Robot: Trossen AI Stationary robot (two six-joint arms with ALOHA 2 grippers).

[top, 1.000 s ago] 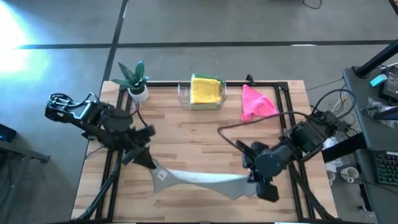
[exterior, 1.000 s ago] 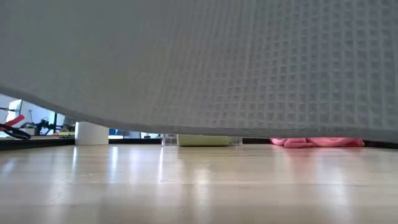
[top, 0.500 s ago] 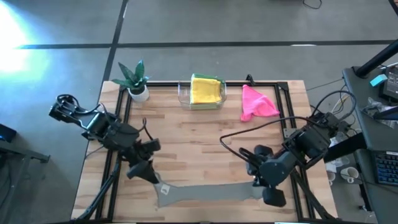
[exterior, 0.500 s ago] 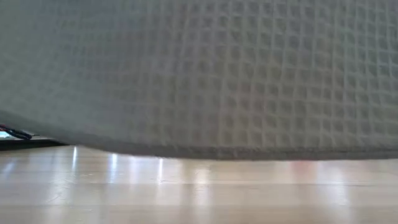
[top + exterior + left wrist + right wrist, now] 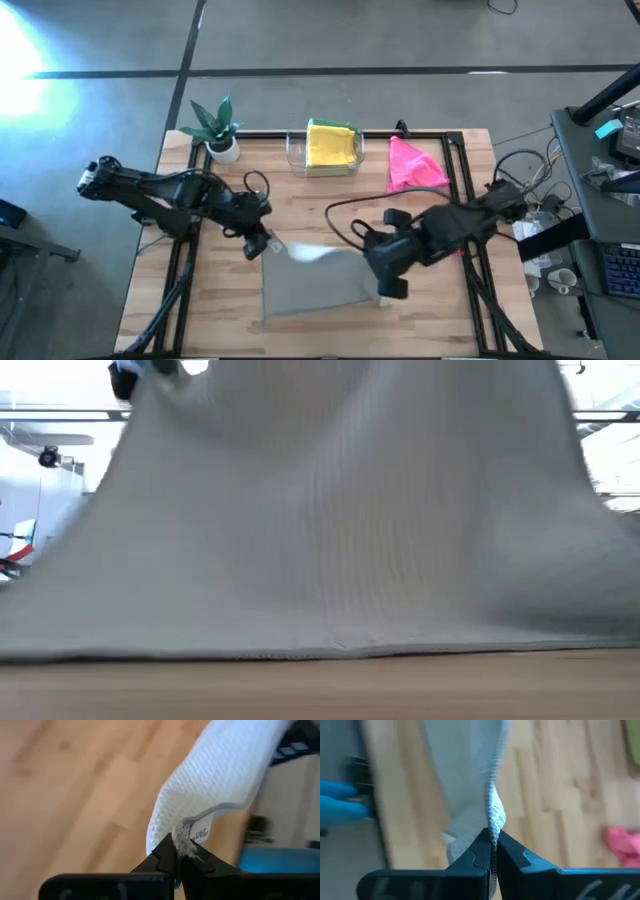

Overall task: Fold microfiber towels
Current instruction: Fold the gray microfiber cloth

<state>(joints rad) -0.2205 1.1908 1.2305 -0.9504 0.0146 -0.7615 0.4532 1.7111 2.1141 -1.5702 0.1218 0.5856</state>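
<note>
Both hands are pinched tight on the grey towel (image 5: 315, 283), one corner each. The left hand (image 5: 262, 243) has its fingertips closed together on the hem right by the sewn-in label, as the left wrist view shows (image 5: 176, 851). The right hand (image 5: 384, 287) is clamped on the opposite corner, the edge running up from between its fingers in its own wrist view (image 5: 492, 851).

To do this fold well, I'd say the two corners need to travel together and at the same height, keeping the held edge taut. That way the cloth lays over on itself square instead of skewing. The near edge already lies on the surface (image 5: 300, 195) and should stay put as an anchor, so the pull ought to be gentle. Release only once the carried corners sit over the matching ones.

The left arm reaches in high from the left side, stretched long across the wood. The right arm comes in from the right, bent, with its hand a little nearer the front edge than the left one. From the low view the towel (image 5: 330, 530) rises like a tent, lifted at both upper corners, its bottom hem resting on the wood.

Farther back, the yellow towel (image 5: 332, 144) sits in the clear tray (image 5: 295, 158), the pink towel (image 5: 411, 166) crumpled just beside it.
</note>
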